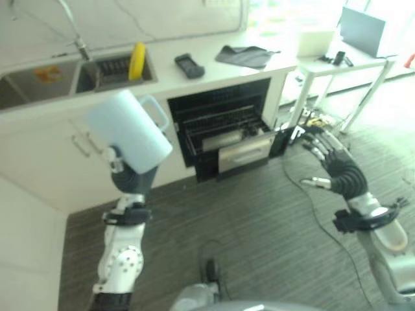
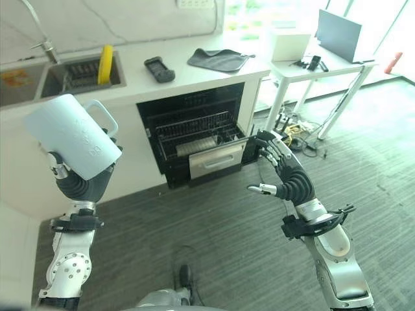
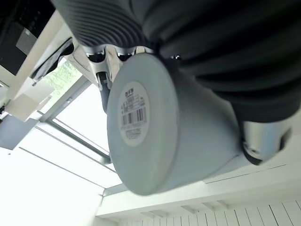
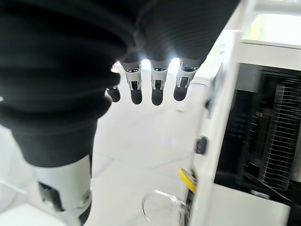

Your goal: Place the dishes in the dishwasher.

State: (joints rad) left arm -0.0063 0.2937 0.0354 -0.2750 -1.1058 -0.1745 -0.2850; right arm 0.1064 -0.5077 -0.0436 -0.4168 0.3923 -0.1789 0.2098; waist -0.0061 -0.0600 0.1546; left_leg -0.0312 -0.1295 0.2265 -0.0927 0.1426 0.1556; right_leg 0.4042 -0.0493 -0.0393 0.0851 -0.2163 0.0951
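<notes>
The left hand (image 2: 76,181) is gripping a pale blue mug (image 2: 72,144) from below, fingers wrapped round it as far as the wrist view lets me judge, and is holding it tilted with its handle pointing away from the palm. The right hand (image 2: 285,176) is hovering empty with fingers spread and relaxed. Beyond both hands the dishwasher (image 2: 194,133) is standing open with its rack (image 2: 194,128) pulled out, so the carrying step seems to be under way; next, the mug needs lowering forward onto that rack.

I see a pale blue mug (image 2: 71,136), a black dishwasher (image 2: 194,133), a yellow plate (image 2: 104,64) and a white surface (image 2: 194,74).
</notes>
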